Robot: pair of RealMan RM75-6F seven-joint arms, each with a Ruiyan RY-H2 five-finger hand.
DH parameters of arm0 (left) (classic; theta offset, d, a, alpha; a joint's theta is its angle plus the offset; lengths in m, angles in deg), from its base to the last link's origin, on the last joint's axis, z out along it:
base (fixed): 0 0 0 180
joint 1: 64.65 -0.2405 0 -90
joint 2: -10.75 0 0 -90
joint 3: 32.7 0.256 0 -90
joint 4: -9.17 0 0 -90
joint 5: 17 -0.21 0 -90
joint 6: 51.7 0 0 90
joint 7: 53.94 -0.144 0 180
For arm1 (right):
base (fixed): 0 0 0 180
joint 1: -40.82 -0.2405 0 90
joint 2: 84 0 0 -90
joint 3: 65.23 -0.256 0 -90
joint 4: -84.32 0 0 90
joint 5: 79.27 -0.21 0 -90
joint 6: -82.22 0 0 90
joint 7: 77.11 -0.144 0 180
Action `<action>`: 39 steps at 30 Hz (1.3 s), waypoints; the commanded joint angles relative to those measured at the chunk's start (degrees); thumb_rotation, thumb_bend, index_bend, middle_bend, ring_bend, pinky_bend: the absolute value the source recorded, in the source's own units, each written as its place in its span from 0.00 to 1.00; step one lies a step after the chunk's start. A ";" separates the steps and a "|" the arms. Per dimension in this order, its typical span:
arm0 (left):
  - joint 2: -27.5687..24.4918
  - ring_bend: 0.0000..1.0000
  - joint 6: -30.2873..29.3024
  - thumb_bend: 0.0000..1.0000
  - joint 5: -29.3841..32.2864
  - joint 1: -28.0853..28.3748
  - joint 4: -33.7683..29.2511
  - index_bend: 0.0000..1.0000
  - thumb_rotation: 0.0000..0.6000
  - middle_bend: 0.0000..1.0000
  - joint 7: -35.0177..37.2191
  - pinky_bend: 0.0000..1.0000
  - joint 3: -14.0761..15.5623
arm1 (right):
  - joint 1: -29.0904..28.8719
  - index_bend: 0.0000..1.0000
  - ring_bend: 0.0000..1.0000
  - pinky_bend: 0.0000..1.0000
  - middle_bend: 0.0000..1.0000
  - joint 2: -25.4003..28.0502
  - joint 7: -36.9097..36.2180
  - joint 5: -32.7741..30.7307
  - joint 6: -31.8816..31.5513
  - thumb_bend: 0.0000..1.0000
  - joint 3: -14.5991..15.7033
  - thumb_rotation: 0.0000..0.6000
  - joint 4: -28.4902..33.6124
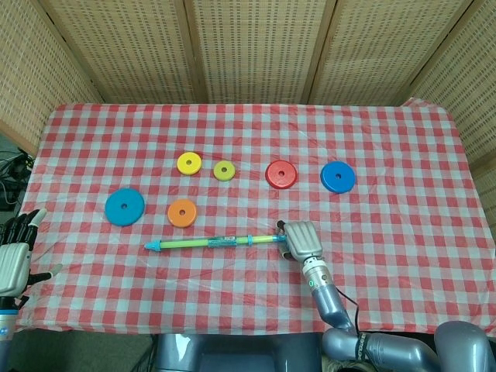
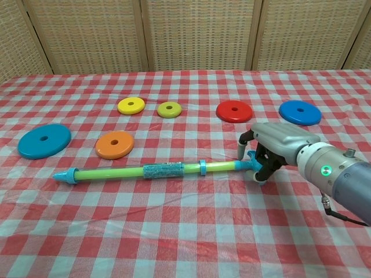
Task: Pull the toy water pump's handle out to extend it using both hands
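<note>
Risk at this stage lies chiefly in a one-handed pull. Toy water pump (image 2: pixel 156 171) lies flat on the checked worktop (image 1: pixel 387 139), well back from the front edge and roughly parallel to it, its blue nozzle tip pointing left and its handle (image 2: pixel 253 164) at the right end. Right hand (image 2: pixel 272 145) sits over that handle with the fingers curled down around it; they appear to close on the handle, though the chest view does not show how firmly. Left hand (image 1: pixel 14 260) is at the far left, off the worktop edge and well apart from the pump, fingers apart and holding nothing.

Judged from this arrangement, the barrel is unsupported. If the right hand draws the handle rightward now, the whole pump would probably slide along the cloth instead of extending, since nothing anchors the green tube. A loose fingertip hold on the small handle could also slip off under load. The cloth itself may bunch or drag beneath a sliding pump.

Orange disc (image 2: pixel 115 144) lies just beyond the tube on the far side, and the large blue disc (image 2: pixel 44 140) sits further left; a left hand reaching in for the barrel could knock either. Yellow discs, red disc (image 2: pixel 234 110) and right-hand blue disc (image 2: pixel 299 112) lie farther back, clear of the likely pull path.
</note>
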 commanded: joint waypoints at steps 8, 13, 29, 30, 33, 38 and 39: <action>-0.05 0.00 0.16 0.12 0.25 0.08 -0.04 0.03 1.00 0.00 0.06 0.00 -0.04 | -0.87 0.52 0.98 0.62 1.00 -1.59 -0.06 -0.66 0.54 0.58 0.55 1.00 -2.66; -0.12 0.00 0.31 0.12 0.31 0.16 -0.05 0.04 1.00 0.00 0.18 0.00 -0.03 | -1.01 0.61 0.98 0.63 1.00 -2.13 -0.01 -0.56 0.25 0.59 0.78 1.00 -3.34; -0.55 0.00 2.64 0.13 1.13 1.09 -1.07 0.10 1.00 0.00 2.49 0.00 -0.19 | -1.27 0.79 0.99 0.65 1.00 3.14 1.88 -1.74 -3.66 0.62 -3.19 1.00 4.45; -0.63 0.00 2.96 0.13 1.54 1.29 -1.36 0.10 1.00 0.00 2.65 0.00 -0.46 | -1.51 0.79 0.99 0.65 1.00 3.79 2.59 -2.44 -3.94 0.62 -3.84 1.00 5.29; -1.01 0.00 4.15 0.13 2.73 2.13 -2.29 0.12 1.00 0.00 2.36 0.00 -1.32 | -2.22 0.80 1.00 0.65 1.00 5.41 3.97 -4.35 -4.43 0.62 -5.59 1.00 7.17; -1.94 0.00 6.43 0.13 4.60 4.35 -4.79 0.15 1.00 0.00 0.64 0.00 -3.19 | -3.50 0.81 1.00 0.65 1.00 7.80 5.70 -7.91 -4.73 0.62 -8.12 1.00 9.42; -2.18 0.00 7.13 0.13 5.16 5.07 -5.46 0.16 1.00 0.00 -0.08 0.00 -3.73 | -3.84 0.81 1.00 0.65 1.00 8.34 5.88 -8.76 -4.68 0.62 -8.70 1.00 9.84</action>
